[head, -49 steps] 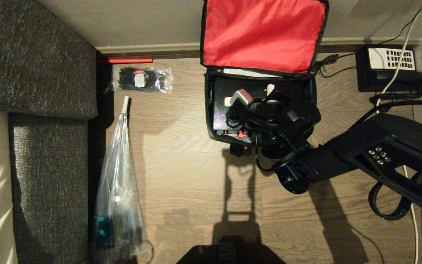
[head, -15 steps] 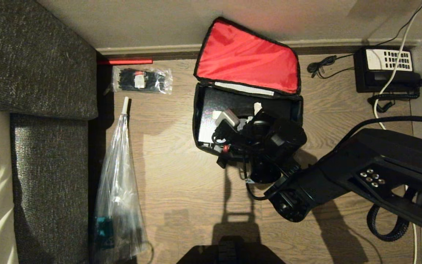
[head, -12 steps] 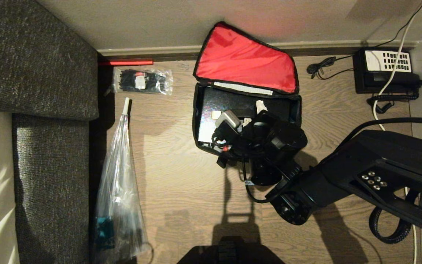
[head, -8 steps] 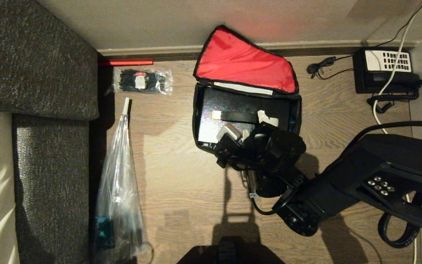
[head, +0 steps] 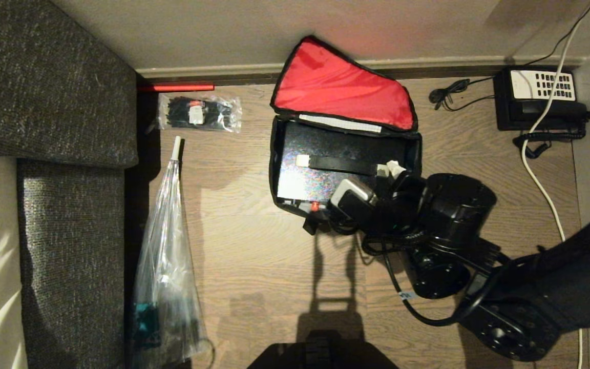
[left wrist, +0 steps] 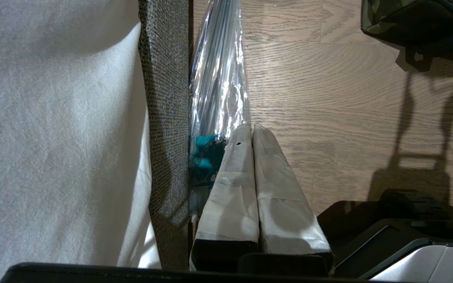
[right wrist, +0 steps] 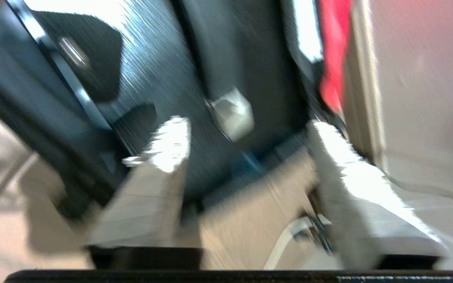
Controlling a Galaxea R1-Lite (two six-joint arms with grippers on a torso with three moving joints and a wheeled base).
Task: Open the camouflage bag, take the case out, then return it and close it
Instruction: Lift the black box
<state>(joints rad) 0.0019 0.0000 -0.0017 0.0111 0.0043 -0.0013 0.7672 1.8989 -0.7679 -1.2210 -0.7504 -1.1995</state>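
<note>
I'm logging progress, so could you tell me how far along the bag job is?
Done: the bag is unzipped, its red lid folded back. In hand: the case lies inside; the right gripper, open, holds nothing at its near edge. Whether it has been out yet is unclear. Left: closing the lid.

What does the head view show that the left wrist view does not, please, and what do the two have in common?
Only the head view shows the case lying in the open camouflage bag, the right gripper over its near right corner, and the telephone. Only the left wrist view shows the left gripper, shut, beside the sofa. Both show the plastic-wrapped umbrella and wooden floor.
</note>
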